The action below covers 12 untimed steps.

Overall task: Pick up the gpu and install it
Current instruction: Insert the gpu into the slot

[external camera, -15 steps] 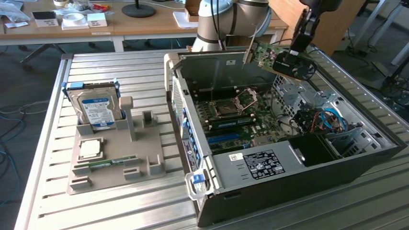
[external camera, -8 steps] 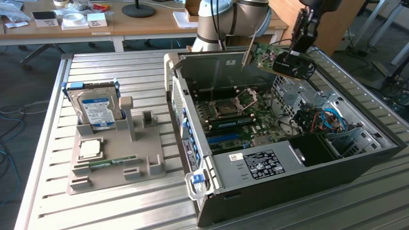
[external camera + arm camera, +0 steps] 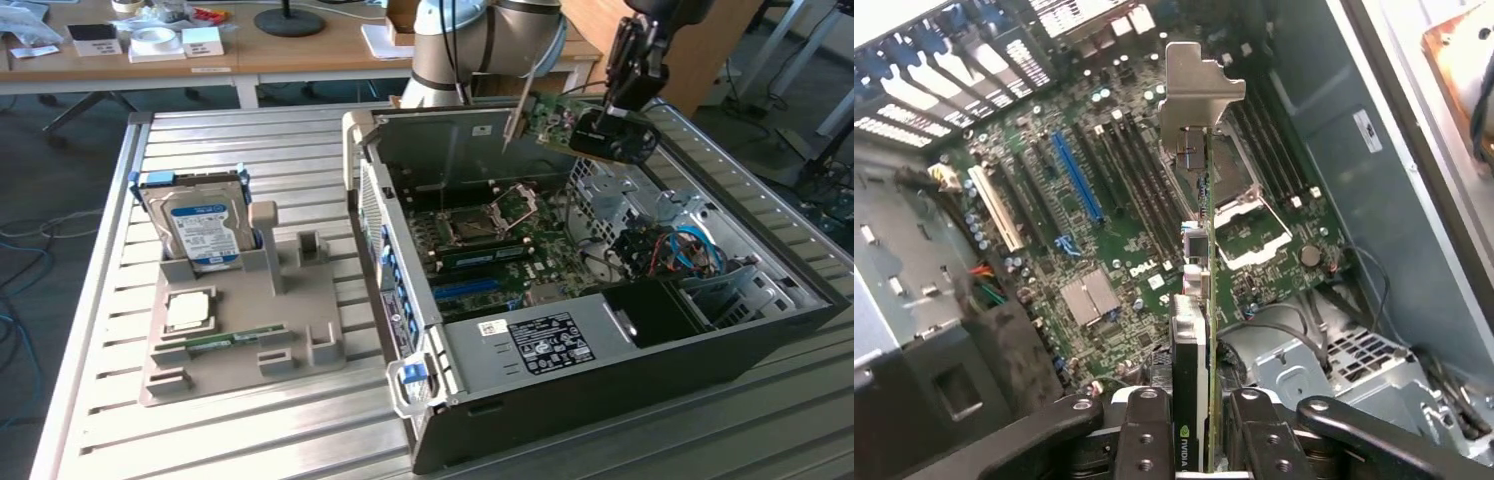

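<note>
The pickup is done and the carry to the slot is in hand. The end effector [image 3: 1194,435] pinches the gpu [image 3: 1199,300] between its fingers [image 3: 1144,430], jaws closed on the card's two faces. The bracket [image 3: 1194,95] points away from the wrist.

In the exterior view the gpu [image 3: 558,115] hangs in the air over the open case [image 3: 747,330], near its far wall. It is well above the motherboard [image 3: 494,250] and touches nothing but the end effector [image 3: 594,125]. In the wrist view the card is seen edge-on over the CPU socket [image 3: 1239,215]. The blue slot [image 3: 1076,175] lies off to one side of it and at a slight angle to its edge.

As I judge it, installing calls for three things:
- the card's contact edge brought parallel to the slot and directly above it
- the bracket brought to the case's rear openings
- a straight, level press without tilt, so the card does not catch on nearby parts

The hard drive [image 3: 200,225] stands in its holder [image 3: 240,340] on the counter [image 3: 267,430], untouched.
</note>
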Each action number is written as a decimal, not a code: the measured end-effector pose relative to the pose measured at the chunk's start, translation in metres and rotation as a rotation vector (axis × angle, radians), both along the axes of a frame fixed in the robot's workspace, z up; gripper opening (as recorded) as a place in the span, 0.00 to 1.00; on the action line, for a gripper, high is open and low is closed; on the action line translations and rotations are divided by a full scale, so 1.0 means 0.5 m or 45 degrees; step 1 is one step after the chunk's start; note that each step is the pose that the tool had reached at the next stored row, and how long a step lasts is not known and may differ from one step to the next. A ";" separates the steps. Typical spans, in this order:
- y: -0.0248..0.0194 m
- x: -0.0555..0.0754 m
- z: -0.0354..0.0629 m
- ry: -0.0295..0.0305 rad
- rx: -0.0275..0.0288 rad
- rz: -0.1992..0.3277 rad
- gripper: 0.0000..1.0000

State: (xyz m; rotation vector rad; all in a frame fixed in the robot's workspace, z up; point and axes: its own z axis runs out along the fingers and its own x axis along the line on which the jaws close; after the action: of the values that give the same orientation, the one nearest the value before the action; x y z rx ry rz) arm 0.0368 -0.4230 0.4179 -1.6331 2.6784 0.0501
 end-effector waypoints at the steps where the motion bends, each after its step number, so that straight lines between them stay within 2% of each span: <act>1: 0.0000 0.000 0.000 0.0001 0.0000 0.014 0.27; 12: 0.0000 0.000 -0.001 0.0000 0.0000 0.166 0.27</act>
State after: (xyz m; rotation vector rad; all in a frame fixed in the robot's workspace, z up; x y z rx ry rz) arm 0.0368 -0.4230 0.4177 -1.8053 2.5680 0.0505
